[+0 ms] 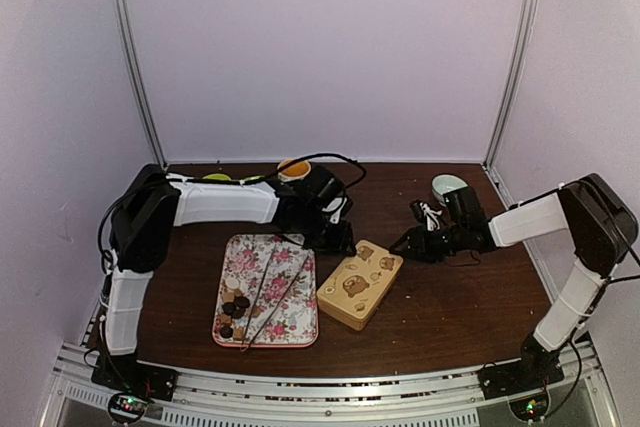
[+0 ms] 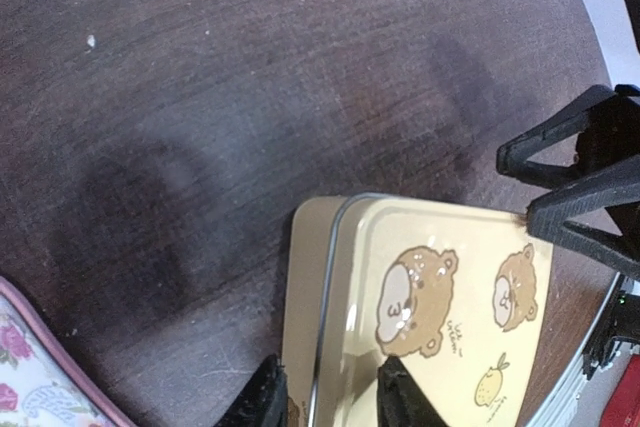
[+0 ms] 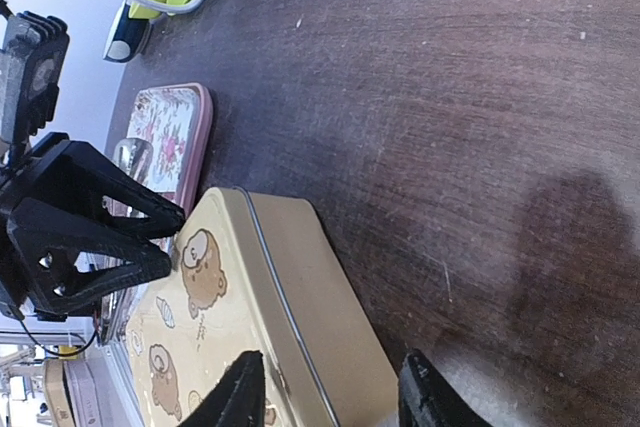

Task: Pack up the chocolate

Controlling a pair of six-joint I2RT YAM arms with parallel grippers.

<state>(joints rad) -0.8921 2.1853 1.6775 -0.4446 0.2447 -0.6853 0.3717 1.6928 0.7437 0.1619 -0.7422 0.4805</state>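
The left gripper (image 2: 330, 397) and right gripper (image 3: 330, 392) stand half open astride the tin (image 1: 358, 287); so loose, it may slide away.

chocolate (image 1: 234, 308) | dark brown, round pieces | loose cluster | lying on near-left part of floral tray (image 1: 300, 332)

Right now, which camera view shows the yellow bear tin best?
The top external view: the whole tin shows there, beside the floral tray. The left wrist view crops its lid; the right wrist view shows one end and a side wall.
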